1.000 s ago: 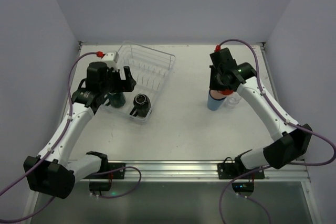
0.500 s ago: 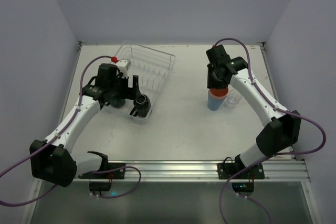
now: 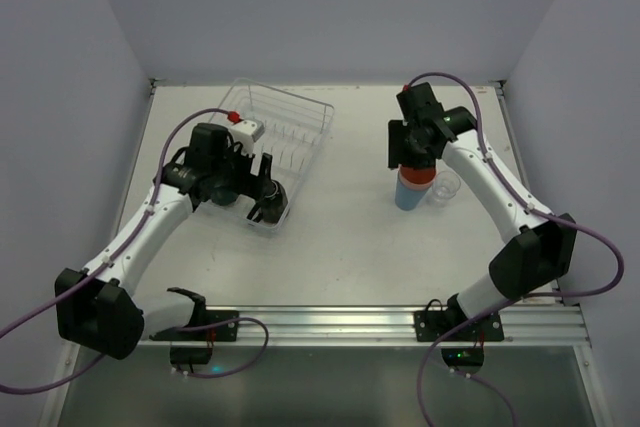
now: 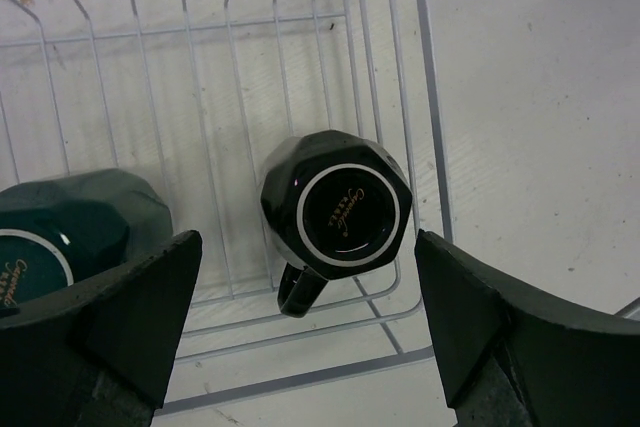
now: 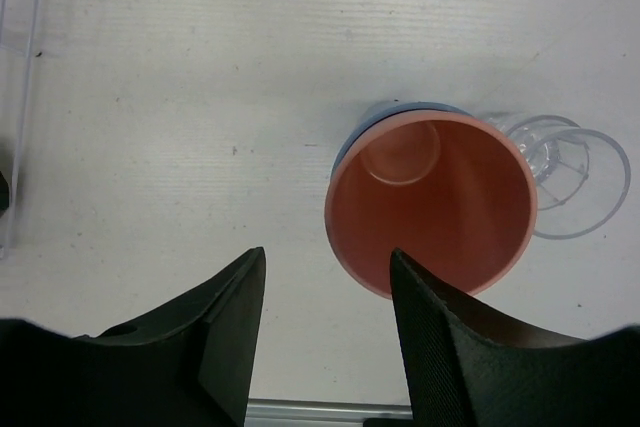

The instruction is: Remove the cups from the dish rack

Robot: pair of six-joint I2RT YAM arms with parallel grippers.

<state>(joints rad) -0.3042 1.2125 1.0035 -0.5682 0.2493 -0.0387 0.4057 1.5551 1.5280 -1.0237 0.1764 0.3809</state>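
Note:
The dish rack (image 3: 290, 119) of clear plastic sits at the back left. Two cups stand upside-down in it, a black mug with a handle (image 4: 335, 209) and a dark teal mug (image 4: 60, 237). My left gripper (image 4: 310, 332) hovers open just above the black mug (image 3: 273, 200), with a finger on either side. At the right, a salmon-pink tumbler (image 5: 432, 202) is nested inside a light-blue tumbler (image 3: 407, 197) on the table. A small clear glass (image 5: 578, 175) stands beside them. My right gripper (image 5: 325, 267) is open above and beside the pink tumbler, with nothing between its jaws.
The side walls of the enclosure stand close to the table's left and right edges. An aluminium rail (image 3: 340, 322) runs along the near edge at the arm bases. The rack's near edge (image 4: 300, 377) lies under my left gripper.
My right gripper has opened and let go of the pink tumbler, now nested in the blue one. My left gripper has moved right, from above the teal mug to the black mug.

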